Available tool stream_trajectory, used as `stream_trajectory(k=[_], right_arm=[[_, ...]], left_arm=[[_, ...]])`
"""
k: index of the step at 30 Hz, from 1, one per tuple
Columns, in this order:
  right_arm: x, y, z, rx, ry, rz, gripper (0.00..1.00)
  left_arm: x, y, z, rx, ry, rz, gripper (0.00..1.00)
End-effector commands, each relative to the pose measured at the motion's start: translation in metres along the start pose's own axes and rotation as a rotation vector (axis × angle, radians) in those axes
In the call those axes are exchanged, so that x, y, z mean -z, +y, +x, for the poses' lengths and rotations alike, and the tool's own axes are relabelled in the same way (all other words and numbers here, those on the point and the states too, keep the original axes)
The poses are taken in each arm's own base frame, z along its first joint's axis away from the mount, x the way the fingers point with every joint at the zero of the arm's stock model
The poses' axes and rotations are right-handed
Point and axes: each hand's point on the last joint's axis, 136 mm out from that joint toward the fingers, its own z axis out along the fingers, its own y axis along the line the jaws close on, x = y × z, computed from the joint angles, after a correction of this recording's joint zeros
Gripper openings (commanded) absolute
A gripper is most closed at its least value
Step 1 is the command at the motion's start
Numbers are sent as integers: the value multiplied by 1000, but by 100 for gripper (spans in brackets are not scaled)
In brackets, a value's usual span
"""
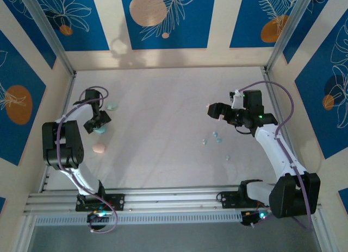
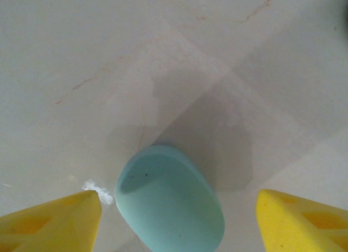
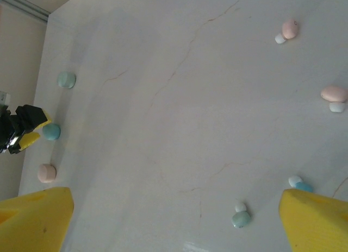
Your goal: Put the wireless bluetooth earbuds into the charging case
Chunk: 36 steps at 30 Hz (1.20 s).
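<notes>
- At the left of the surface (image 1: pixel 163 100), your left pincer (image 1: pixel 98 123) hangs over the teal case (image 2: pixel 168 200). Its fingers are spread to either side of the case and touch neither flank. The mint case (image 1: pixel 112 106) lies just beyond, and the pink case (image 1: pixel 99 149) sits nearer you.
- Mid-surface toward the right, the earbuds (image 3: pixel 240 216) lie scattered in loose pairs, well apart from all three cases. In the right wrist view, the mint and blue ones are closest to the fingers and the pink ones lie beyond.
- Judged by looks, each bud is feather-light, hard, smooth and rounded, so it is likely to skid or pop out of a squeeze. Take one across its widest part, low against the surface, and close gently.
- At right, your right pincer (image 1: pixel 215 112) hovers near the buds, spread wide, with nothing between its fingers.
</notes>
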Motion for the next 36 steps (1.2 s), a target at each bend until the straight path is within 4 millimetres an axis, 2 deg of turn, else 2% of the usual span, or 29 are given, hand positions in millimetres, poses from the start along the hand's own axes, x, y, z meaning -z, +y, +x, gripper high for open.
stream_trajectory(k=[1,9,17,21,24,31,36], right_arm=[[3,-2,9,-18,17,20,97],[4,-5,13,-31,23,32,97],[3,-7,15,-32,25,46,98],[2,-9,16,-35,31,54,98],[1,-10,18,-37,34,58,98],[1,-12,20,-40,37,65,98],[0,-13,23,-43,43,62,98]], left_arm=[[-5,3,2,78,42,-17,71],[-13,-4,2,116,63,1,63],[-12,-4,5,131,70,9,54],[-9,-5,8,134,74,29,54],[-7,-7,11,137,77,50,48],[5,-21,29,143,101,120,45],[24,-42,52,93,90,153,45]])
